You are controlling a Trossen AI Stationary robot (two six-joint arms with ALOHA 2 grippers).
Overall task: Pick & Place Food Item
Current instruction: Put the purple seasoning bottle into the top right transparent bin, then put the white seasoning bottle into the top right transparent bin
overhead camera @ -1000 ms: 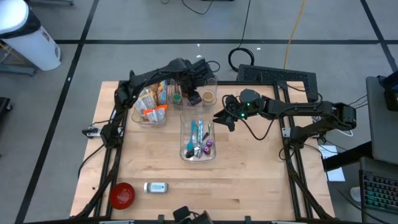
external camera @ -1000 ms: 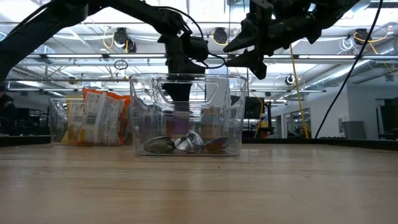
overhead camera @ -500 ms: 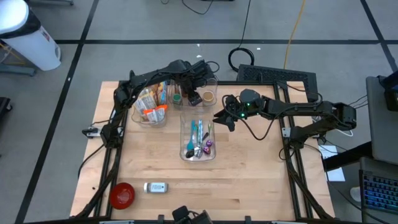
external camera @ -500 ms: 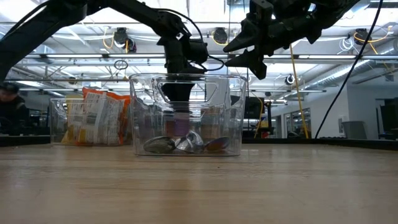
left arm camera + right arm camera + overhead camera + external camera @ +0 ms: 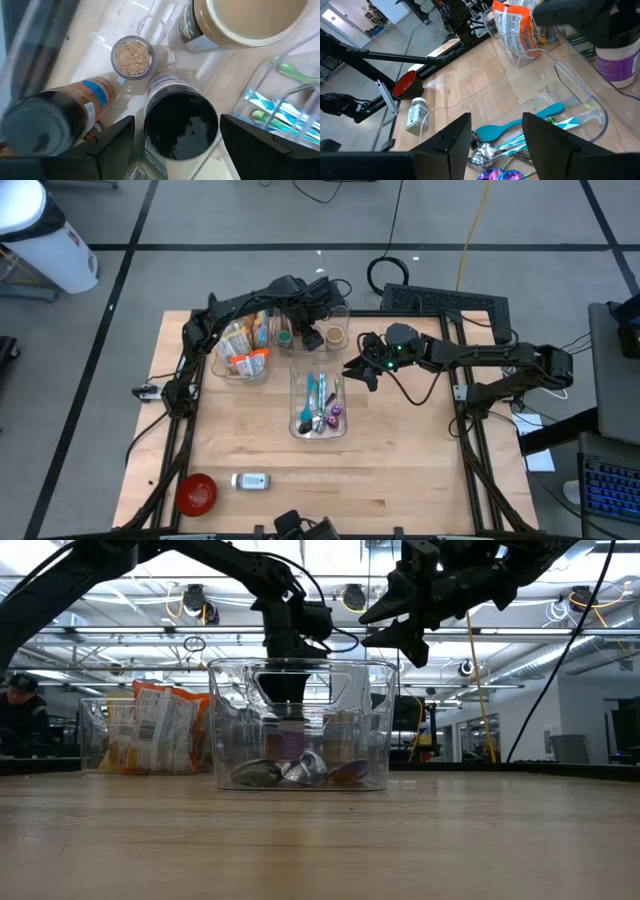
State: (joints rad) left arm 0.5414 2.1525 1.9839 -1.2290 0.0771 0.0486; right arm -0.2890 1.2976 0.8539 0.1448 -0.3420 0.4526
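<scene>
Left gripper [image 5: 175, 137] jaws spread around black-lidded jar [image 5: 180, 125]

Black-lidded jar [image 5: 181, 131] with a purple-banded label stands upright in the clear bin [image 5: 318, 330] at the counter's far edge, beside an open oat-filled cup [image 5: 132, 56], a tan-lidded jar [image 5: 240, 22] and a dark-capped bottle [image 5: 50, 120].

Pretty bright overall, even overhead light, soft shadows on the desk [image 5: 400, 470]. Low view is backlit by ceiling lamps [image 5: 352, 595], so the arms go near-black. Left wrist view is blurry up close, with glare on the clear bin [image 5: 295, 60].
</scene>
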